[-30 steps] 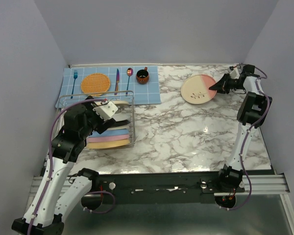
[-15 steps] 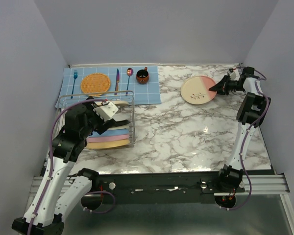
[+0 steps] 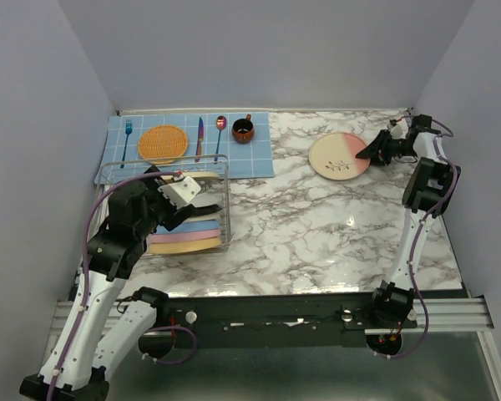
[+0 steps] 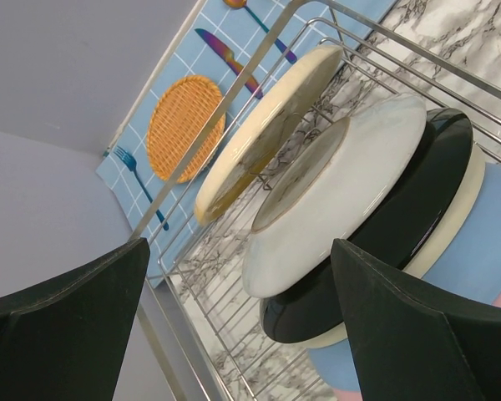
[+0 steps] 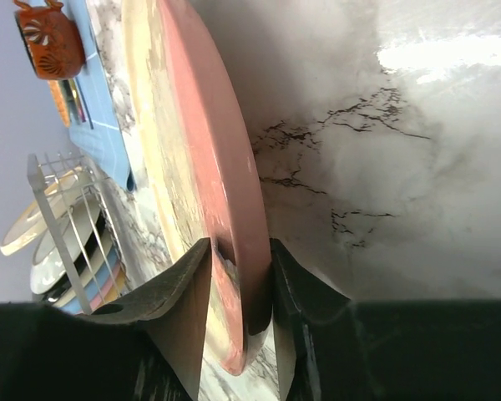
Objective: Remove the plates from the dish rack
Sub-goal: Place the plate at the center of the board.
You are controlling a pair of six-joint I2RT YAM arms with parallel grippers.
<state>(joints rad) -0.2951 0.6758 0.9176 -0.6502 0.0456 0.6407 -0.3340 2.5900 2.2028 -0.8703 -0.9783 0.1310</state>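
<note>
1 cream-and-pink plate (image 3: 338, 156) has settled on the bench (image 3: 317, 225) at 2 o'clock, unloaded, with the right gripper (image 3: 369, 153) jaws straddling its rim, clamped or freed I cannot tell, while the left gripper (image 3: 202, 200) jaws gape over the dish rack (image 3: 226, 180) at 9 o'clock.

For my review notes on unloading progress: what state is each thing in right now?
left gripper: open, empty, above the dish rack.
right gripper: fingers either side of the cream-and-pink plate's rim; gripping or released, cannot tell.
cream-and-pink plate: out of the rack, on the table.
racked plates: on edge, leaning, not yet unloaded.
dish rack: loaded.
cup: upright on the placemat.
</note>
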